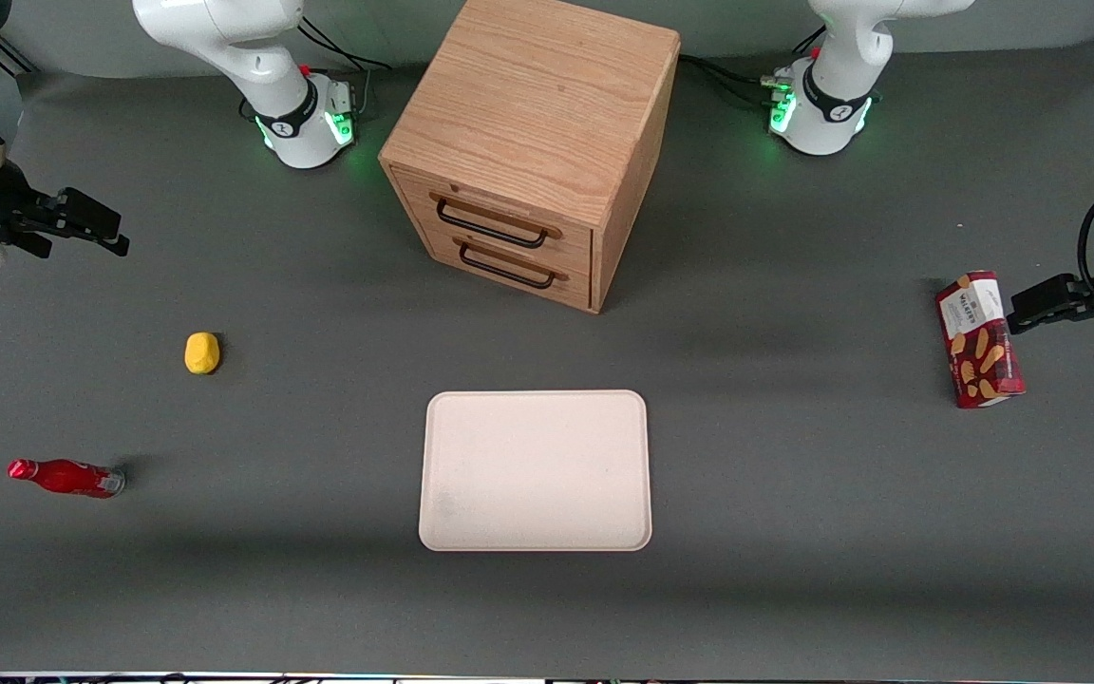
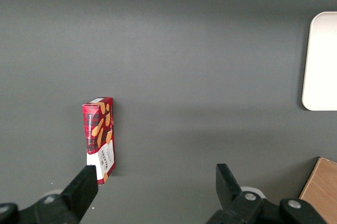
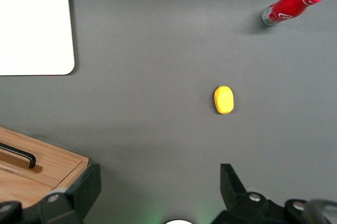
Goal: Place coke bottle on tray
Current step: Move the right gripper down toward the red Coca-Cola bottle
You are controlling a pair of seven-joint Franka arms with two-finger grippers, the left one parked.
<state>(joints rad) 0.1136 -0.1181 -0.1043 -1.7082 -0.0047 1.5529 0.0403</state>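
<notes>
Red and glossy, the coke bottle (image 1: 66, 477) lies on the grey counter (image 1: 794, 532) toward the working arm's end, well apart from the tray (image 1: 536, 470). Only the front view shows the claw (image 1: 82, 228) itself, hovering high above the counter's edge; the right wrist view shows its fingers (image 3: 84, 190) spread wide with nothing between, above bare counter near a yellow lump (image 3: 224, 100).
</notes>
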